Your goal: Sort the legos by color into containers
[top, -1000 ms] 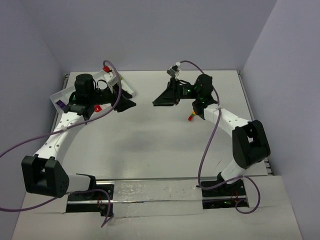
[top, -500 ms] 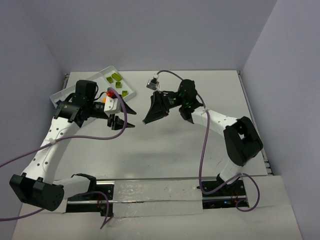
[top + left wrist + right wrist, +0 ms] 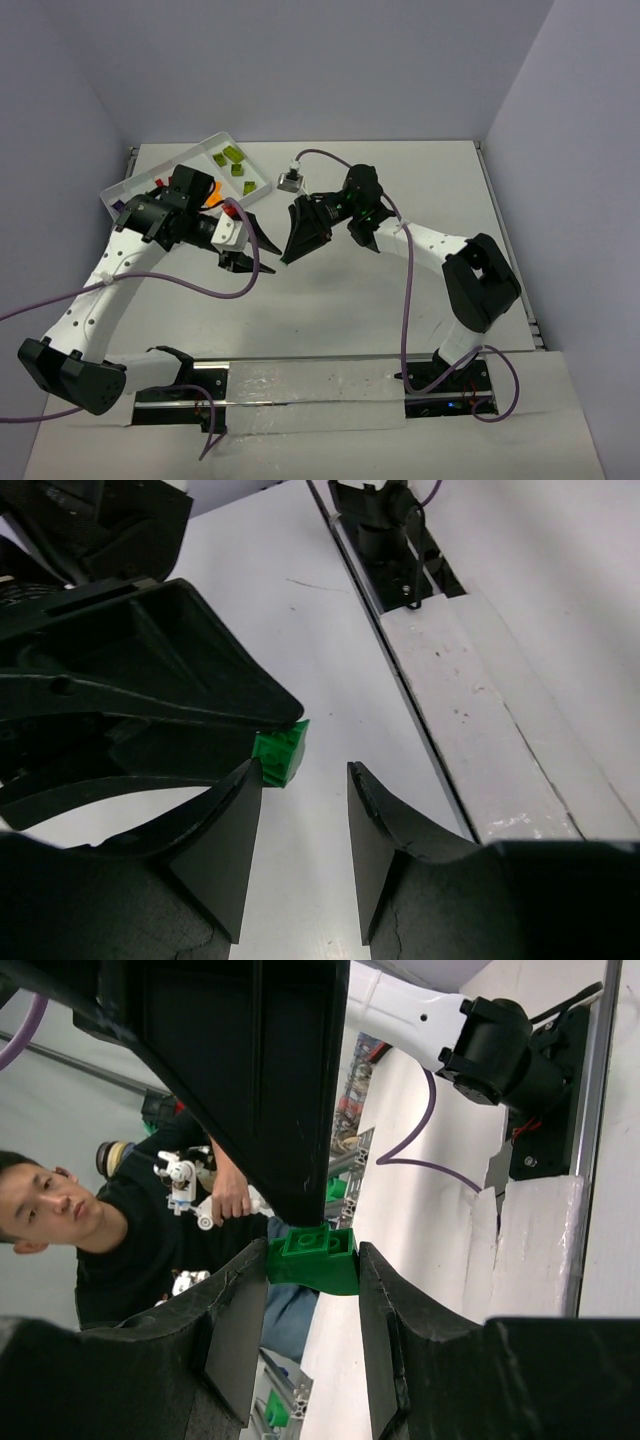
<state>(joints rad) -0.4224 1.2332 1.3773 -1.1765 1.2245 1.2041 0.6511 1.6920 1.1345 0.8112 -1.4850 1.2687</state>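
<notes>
My right gripper [image 3: 312,1250] is shut on a green lego [image 3: 312,1258], holding it by its sides above the table. In the left wrist view the same green lego [image 3: 280,753] shows at the tip of the right gripper's black fingers [image 3: 170,670]. My left gripper [image 3: 303,770] is open and empty, its jaws just short of that lego. From above, the left gripper [image 3: 262,258] and the right gripper [image 3: 286,258] meet tip to tip at the table's middle. The white tray [image 3: 200,148] at the back left holds lime legos [image 3: 233,156], an orange one [image 3: 248,187] and a purple one [image 3: 120,205].
A metal rail and white strip [image 3: 480,740] run along the table's near edge by the arm bases. Purple cables hang from both arms. The left arm covers part of the tray. A person [image 3: 60,1210] shows beyond the table in the right wrist view.
Both grippers have moved toward the table's middle. The left one swung away from the tray, the right one came left and down, and their tips now meet.
</notes>
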